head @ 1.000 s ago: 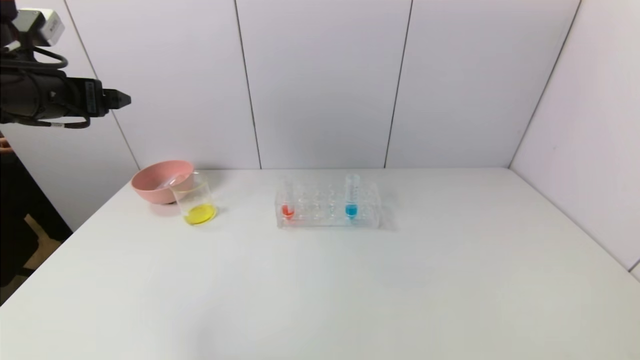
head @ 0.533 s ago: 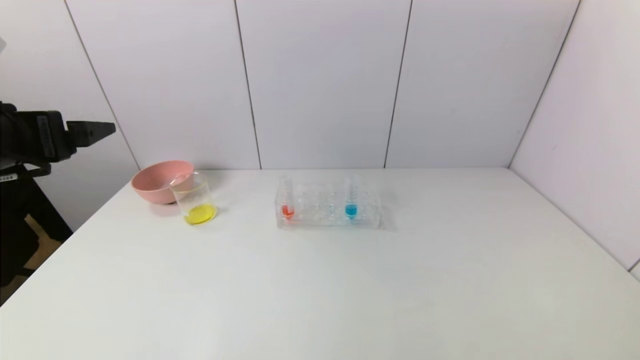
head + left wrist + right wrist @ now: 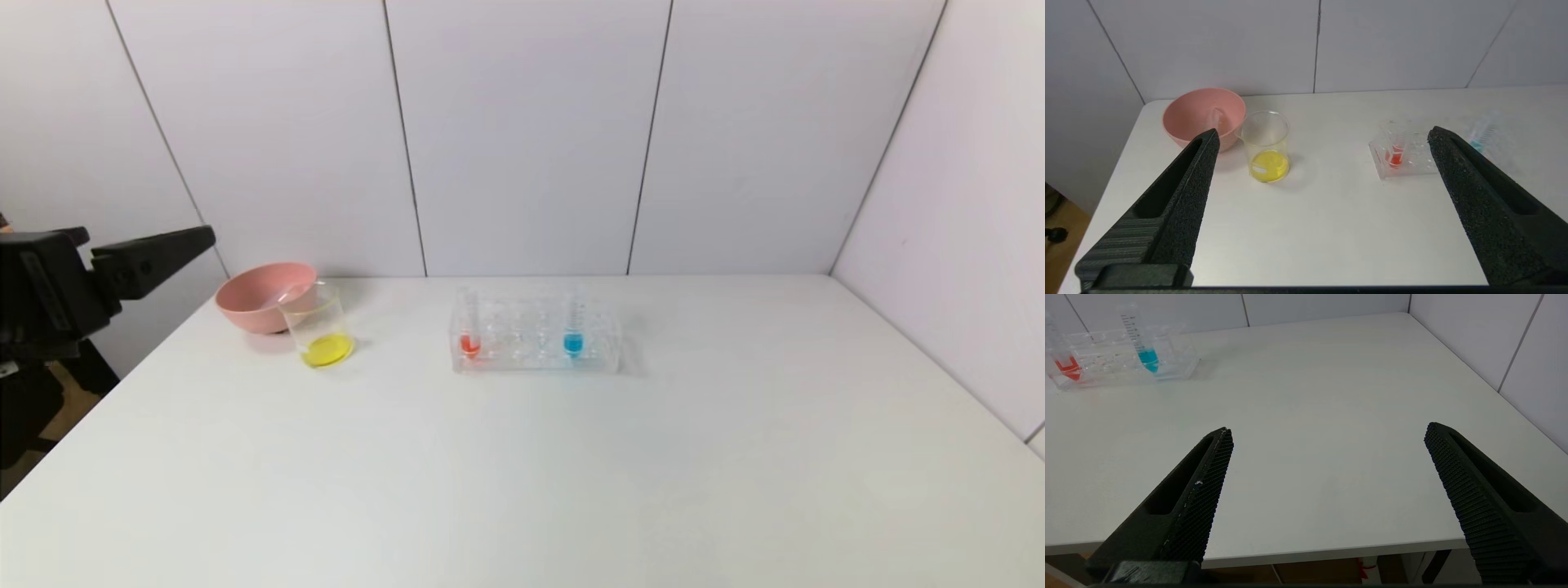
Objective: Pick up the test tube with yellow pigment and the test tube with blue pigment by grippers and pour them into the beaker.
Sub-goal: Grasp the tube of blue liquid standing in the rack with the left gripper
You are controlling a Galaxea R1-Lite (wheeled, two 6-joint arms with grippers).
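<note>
Since yellow liquid already lies in the beaker [image 3: 319, 330], you should bring the right tool [image 3: 1327, 435], wide open and empty, to the blue tube [image 3: 574, 325] upright in the rack [image 3: 535, 345], well right of the beaker, gripping above the liquid.

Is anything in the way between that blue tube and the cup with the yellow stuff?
Only its own holder: the test tube with blue pigment stands in the clear rack, with a red-liquid tube on the beaker's side. Past the rack, bare table lies before the beaker.
</note>
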